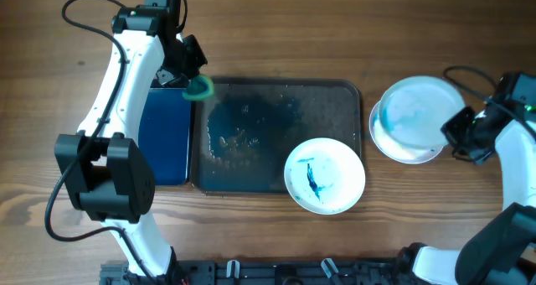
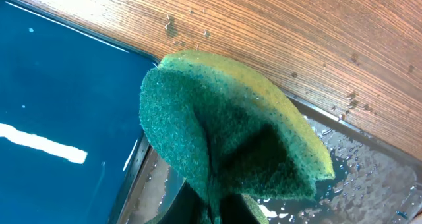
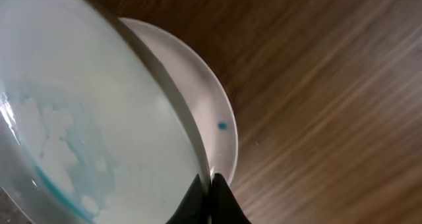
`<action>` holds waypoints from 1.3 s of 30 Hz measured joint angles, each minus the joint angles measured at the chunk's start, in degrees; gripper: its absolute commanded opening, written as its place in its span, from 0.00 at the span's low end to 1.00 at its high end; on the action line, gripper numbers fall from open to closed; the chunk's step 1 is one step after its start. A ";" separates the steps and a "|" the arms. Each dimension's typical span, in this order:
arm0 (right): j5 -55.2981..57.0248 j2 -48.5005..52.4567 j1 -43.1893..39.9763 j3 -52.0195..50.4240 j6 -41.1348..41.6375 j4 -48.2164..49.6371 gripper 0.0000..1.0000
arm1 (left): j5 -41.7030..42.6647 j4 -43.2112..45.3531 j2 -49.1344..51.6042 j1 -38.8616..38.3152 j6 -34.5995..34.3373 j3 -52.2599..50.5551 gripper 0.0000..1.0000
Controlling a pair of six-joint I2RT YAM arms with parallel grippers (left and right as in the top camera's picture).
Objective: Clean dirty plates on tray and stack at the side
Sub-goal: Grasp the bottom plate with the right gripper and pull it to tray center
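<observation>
Dark grey tray [image 1: 352, 92] at centre of bench [image 1: 335, 25], long side running 9 to 3 o'clock, its floor wet with droplets and pooled water. Streaked plate [image 1: 325, 174] sits at the tray's 4 to 5 o'clock corner, face up with a dark blue streak across the middle, its edge overhanging the rim there. Off the tray at 3 o'clock, on the bench, are the other two. The lower plate [image 3: 212, 102] lies flat and shows one small blue dot near its rim. The held plate [image 1: 414, 113] is tilted over it, with faint teal smears on its face. Cannot tell whether the two touch. Right gripper [image 3: 211, 192] is clenched on the held plate's rim at that plate's 3 o'clock side. Left gripper [image 1: 191, 74] is clamped on a folded green-and-yellow sponge [image 2: 224, 138], held over the tray's 10 to 11 o'clock corner. The sponge straddles the edge between the tray and the glossy blue tray [image 1: 163, 134], which lies alongside at 9 o'clock.
</observation>
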 measured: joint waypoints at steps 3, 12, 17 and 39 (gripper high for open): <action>-0.07 0.07 0.00 -5.33 0.22 5.33 0.51 | -0.02 0.13 0.00 0.00 0.00 0.00 0.04; -19.17 -0.37 15.91 -2.78 -11.91 -8.15 0.54 | -0.02 0.70 0.00 0.00 0.00 0.00 0.04; -16.94 -0.68 27.28 -9.94 -12.22 -8.17 0.37 | -0.02 0.68 0.00 0.00 0.00 0.00 0.04; -6.45 1.25 50.18 -3.52 13.46 15.52 0.04 | -0.02 0.90 0.00 -0.50 0.00 0.00 0.04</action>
